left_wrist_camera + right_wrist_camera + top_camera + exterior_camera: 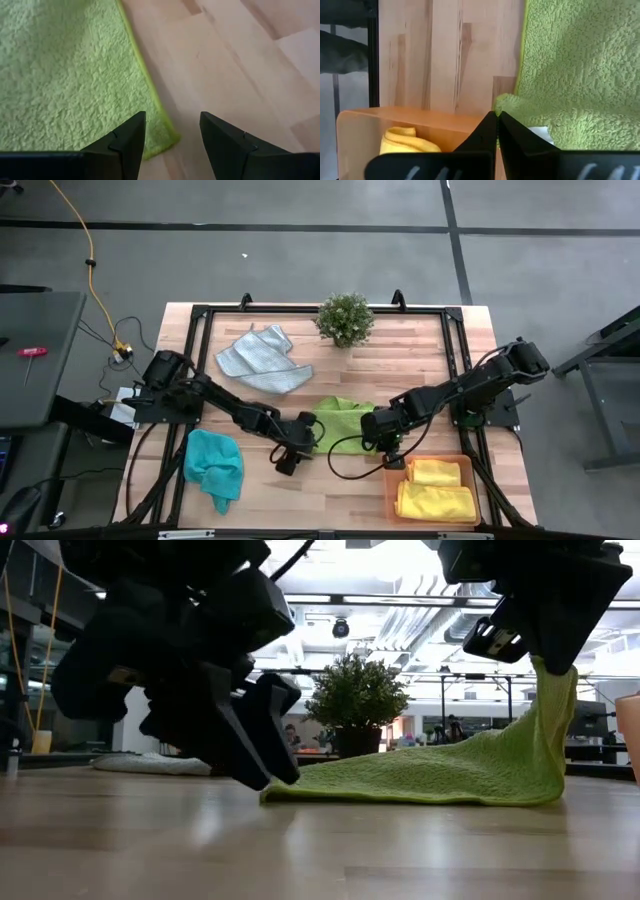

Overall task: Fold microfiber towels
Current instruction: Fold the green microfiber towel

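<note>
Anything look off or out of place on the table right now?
Nothing damaged or spilled. The lime green towel is lifted at one corner by the right gripper, shut on it; the left gripper is open at the opposite corner. Grey towel and teal towel lie crumpled, unfolded.

The right gripper (548, 660) is covering the raised corner of the green towel (450, 775) in the low view. The left gripper (292, 452) is hiding that towel's nine o'clock edge from above. The orange tray (631, 735) is being cut off at three o'clock. The yellow towels (407, 141) are sitting in plain view inside the tray from above.
</note>
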You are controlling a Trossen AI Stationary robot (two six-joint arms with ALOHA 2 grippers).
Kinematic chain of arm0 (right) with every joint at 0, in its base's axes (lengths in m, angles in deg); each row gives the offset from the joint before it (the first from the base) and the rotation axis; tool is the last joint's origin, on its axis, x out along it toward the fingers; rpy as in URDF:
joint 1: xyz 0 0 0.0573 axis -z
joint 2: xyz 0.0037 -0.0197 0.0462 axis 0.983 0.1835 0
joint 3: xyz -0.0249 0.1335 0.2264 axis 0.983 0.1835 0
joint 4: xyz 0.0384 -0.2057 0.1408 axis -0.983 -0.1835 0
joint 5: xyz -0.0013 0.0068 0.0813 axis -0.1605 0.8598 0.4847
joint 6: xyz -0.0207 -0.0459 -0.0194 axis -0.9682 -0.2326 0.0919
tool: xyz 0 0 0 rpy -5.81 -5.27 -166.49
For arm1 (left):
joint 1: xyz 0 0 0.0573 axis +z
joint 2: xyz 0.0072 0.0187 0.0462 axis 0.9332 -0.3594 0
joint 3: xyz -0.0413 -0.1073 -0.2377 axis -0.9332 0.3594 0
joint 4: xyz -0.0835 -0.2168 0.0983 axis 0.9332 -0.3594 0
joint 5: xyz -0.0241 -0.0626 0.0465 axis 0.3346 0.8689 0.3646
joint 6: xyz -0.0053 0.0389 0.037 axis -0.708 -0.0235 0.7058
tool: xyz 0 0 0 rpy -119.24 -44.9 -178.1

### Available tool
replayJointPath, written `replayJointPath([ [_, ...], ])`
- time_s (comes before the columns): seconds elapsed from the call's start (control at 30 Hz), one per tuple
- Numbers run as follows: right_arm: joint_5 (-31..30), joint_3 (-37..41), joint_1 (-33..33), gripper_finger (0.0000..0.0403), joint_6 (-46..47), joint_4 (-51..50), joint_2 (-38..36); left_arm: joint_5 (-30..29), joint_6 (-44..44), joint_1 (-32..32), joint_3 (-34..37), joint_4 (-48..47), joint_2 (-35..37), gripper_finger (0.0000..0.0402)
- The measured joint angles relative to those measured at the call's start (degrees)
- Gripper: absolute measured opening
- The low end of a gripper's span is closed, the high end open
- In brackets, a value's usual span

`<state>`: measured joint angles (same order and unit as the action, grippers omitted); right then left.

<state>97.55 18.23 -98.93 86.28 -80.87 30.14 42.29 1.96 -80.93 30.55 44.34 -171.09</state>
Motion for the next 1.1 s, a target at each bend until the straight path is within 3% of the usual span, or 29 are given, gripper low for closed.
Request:
replayJointPath([
  [0.33,0.02,0.00,0.00,0.0000,-0.04,0.99,0.00,-4.73,-0.56,-1.63,-0.02,-1.21,-0.20,0.0166],
  [0.63,0.02,0.00,0.00,0.0000,-0.05,1.05,0.00,-6.35,-0.57,-1.74,-0.13,-2.32,-0.96,0.0065],
  [0.83,0.07,-0.01,0.00,0.0000,0.07,1.14,0.00,-5.07,-6.10,-1.57,-0.30,-3.05,-1.25,0.0007],
  [1.0,0.35,-1.88,0.63,0.0000,-1.31,-1.98,0.00,-4.59,-9.07,-0.16,0.13,-9.82,3.70,0.0002],
  [1.1,-0.62,-5.63,2.56,0.0000,-3.73,-7.54,-0.52,-4.54,-9.30,1.67,0.11,-15.48,10.38,0.0002],
])
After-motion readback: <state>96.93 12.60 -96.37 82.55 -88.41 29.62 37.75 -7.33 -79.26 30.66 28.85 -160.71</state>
